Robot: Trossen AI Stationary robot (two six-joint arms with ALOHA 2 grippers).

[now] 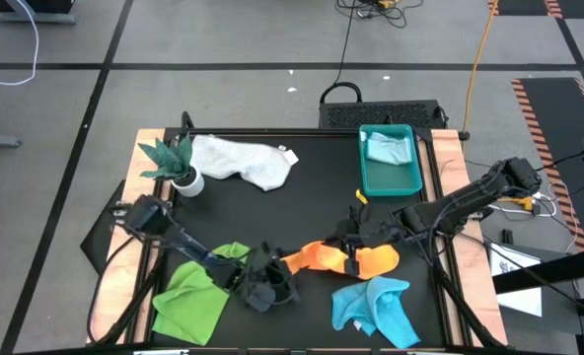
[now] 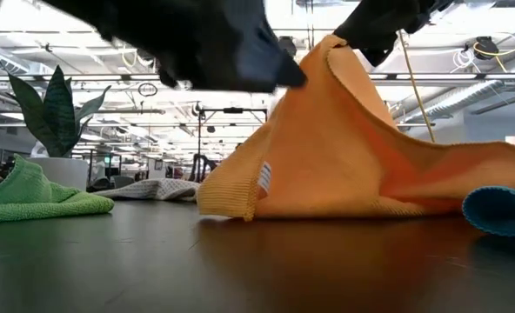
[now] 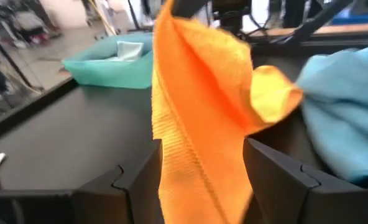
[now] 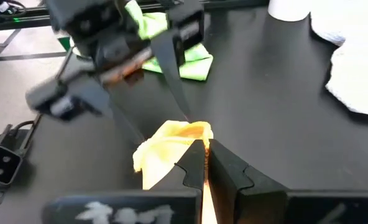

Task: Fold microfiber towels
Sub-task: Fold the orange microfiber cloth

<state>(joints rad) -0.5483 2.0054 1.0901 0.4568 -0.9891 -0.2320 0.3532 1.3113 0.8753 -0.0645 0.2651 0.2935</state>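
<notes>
Two grippers share one soft orange microfiber towel (image 1: 336, 258), peaked mid-desk. On the left, the left gripper (image 3: 202, 171) stands with jaws wide around its hanging edge; if they miss, it slips. On the right, the right gripper (image 4: 204, 163) pinches a corner thinly, which could tug free.

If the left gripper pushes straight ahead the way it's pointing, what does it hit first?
Most likely the orange towel: it hangs between the open fingers of the left gripper, pinched up by the right gripper.
</notes>
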